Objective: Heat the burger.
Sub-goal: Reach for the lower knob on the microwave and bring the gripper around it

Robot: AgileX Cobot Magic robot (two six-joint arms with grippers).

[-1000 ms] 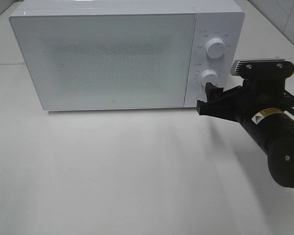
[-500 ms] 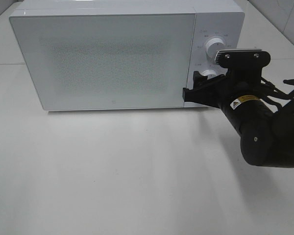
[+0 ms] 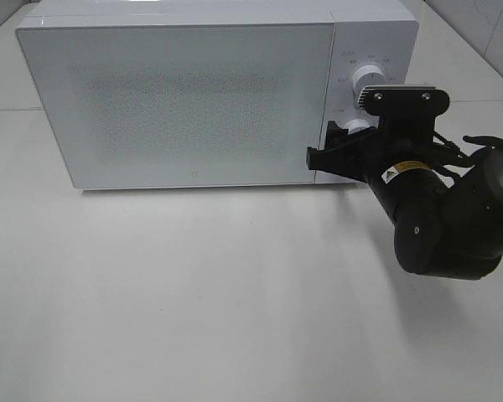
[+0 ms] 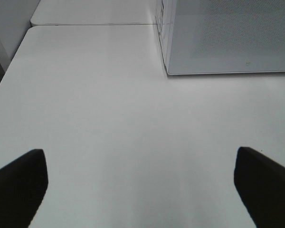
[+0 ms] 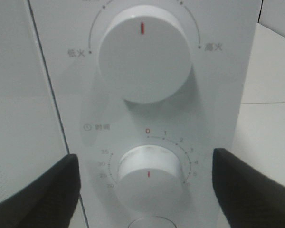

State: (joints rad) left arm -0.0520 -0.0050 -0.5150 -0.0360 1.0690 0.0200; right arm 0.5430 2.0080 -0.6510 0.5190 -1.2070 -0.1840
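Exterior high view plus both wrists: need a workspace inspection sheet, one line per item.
Surface: white table, bare in front of the microwave.
Job's things: burger: nothing seen. The microwave door is shut and its inside is hidden.
Clutter: nothing seen.
Grippers: right gripper is open at the control panel, with a finger on either side of the lower knob. Left gripper is open over bare table and holds nothing.
Cables: black leads loop at the right arm's wrist, off the table.
Surroundings: tiled wall behind, at the right.
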